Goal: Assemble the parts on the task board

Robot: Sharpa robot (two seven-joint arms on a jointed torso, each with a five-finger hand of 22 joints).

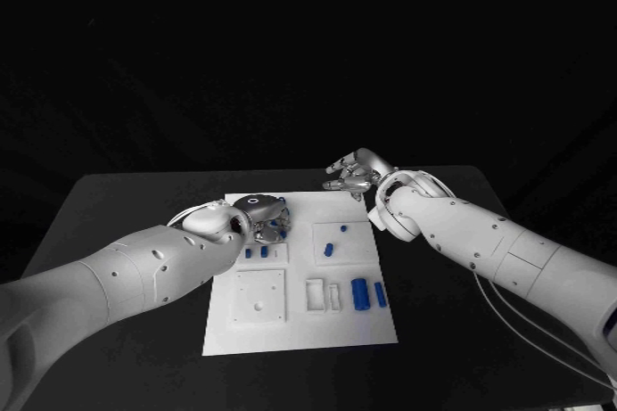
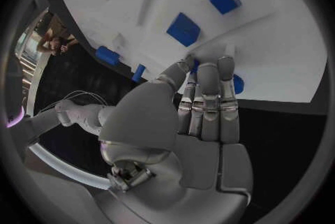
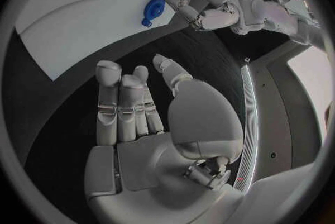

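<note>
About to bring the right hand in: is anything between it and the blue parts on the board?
Nothing visible. The right hand hovers open off the task board's far edge, with bare table and board between it and the nearest blue parts. The left hand works at the far left corner, off that path.

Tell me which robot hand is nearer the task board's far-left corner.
Left. The left robot hand sits over the task board at that corner, fingers among the blue parts. The right robot hand hovers over the black table, beyond the board's far-right corner.
</note>
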